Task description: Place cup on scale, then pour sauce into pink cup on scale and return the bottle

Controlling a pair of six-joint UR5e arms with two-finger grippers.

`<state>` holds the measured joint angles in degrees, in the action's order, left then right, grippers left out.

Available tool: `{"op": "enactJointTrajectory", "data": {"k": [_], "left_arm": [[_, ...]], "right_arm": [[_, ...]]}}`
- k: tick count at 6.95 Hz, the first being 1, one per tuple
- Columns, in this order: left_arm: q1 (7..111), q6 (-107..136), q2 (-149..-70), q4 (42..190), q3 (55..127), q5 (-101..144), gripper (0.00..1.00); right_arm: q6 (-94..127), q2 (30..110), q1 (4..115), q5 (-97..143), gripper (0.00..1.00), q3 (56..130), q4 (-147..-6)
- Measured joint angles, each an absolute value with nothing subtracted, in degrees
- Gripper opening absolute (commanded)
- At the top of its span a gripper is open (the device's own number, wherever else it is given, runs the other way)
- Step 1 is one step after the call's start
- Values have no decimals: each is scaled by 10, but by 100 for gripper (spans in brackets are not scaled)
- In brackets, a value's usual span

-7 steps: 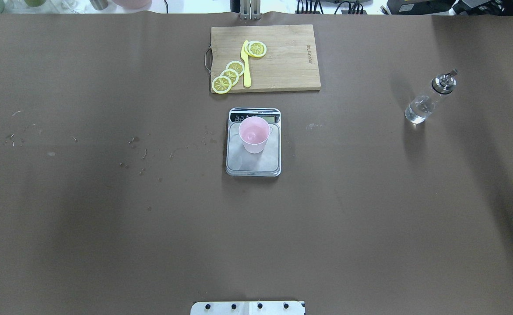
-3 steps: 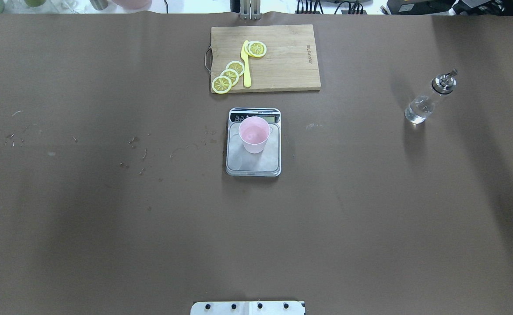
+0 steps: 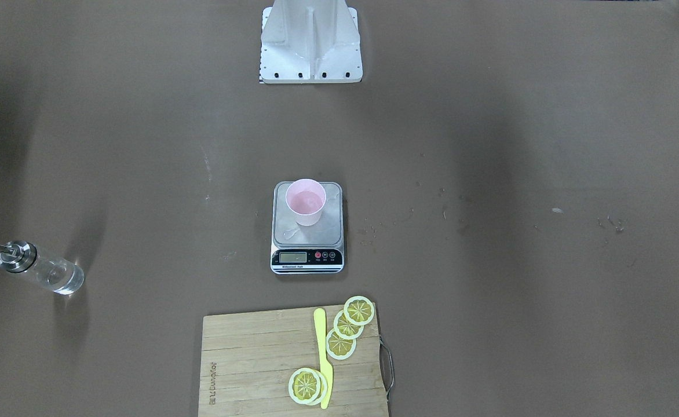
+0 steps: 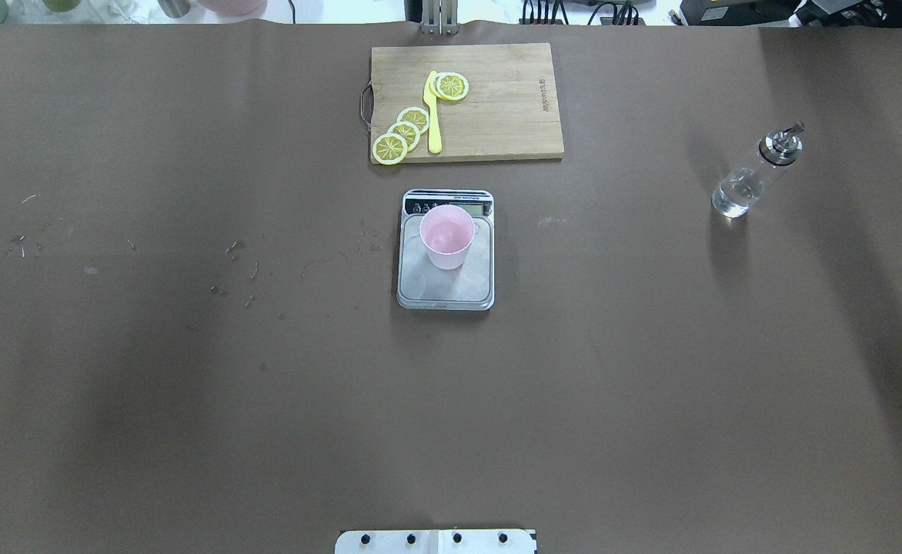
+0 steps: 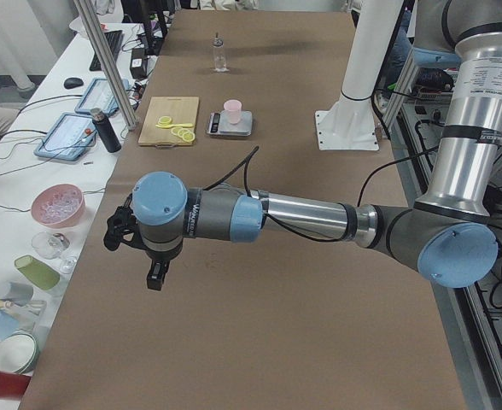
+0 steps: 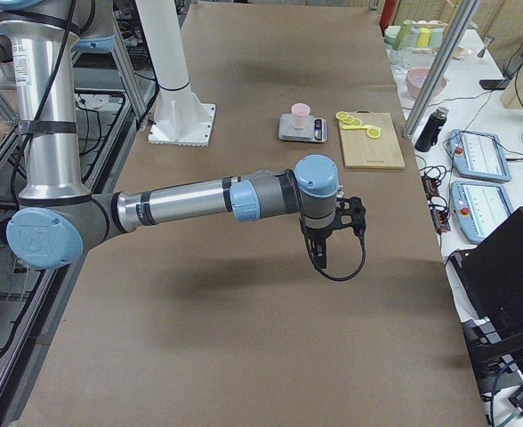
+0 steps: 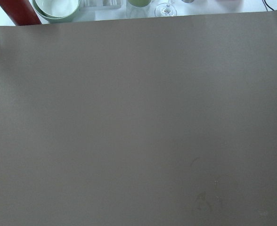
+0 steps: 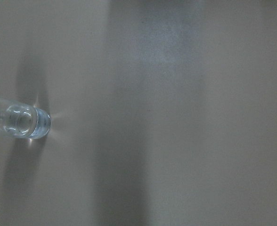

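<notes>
The pale pink cup [image 4: 446, 235] stands upright on the steel platform of the scale [image 4: 451, 286] at mid-table; the front view shows the cup [image 3: 305, 202] and the scale's black display strip [image 3: 307, 258]. The clear glass bottle [image 4: 751, 181] with its steel spout stands alone far right, holding clear sauce; it also shows in the front view [image 3: 44, 271] and the right wrist view [image 8: 18, 122]. My left gripper [image 5: 154, 278] hangs over the table's left end, my right gripper [image 6: 322, 256] over the right end. I cannot tell whether they are open or shut. Neither touches anything.
A wooden cutting board [image 4: 497, 100] with lemon slices [image 4: 401, 135] and a yellow knife [image 4: 433, 115] lies behind the scale. The robot's base [image 3: 311, 46] stands at the near edge. Bowls and cups [image 5: 56, 205] sit beyond the table's far edge, toward the left.
</notes>
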<state>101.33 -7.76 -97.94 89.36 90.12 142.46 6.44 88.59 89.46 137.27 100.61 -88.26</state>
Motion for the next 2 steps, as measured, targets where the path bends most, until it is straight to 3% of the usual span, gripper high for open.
{"op": "enactJointTrajectory", "data": {"k": [2], "left_arm": [[1014,-81,-919,897,946,1432,98]], "right_arm": [[64,887,895,1369,100,1001,-881]]}}
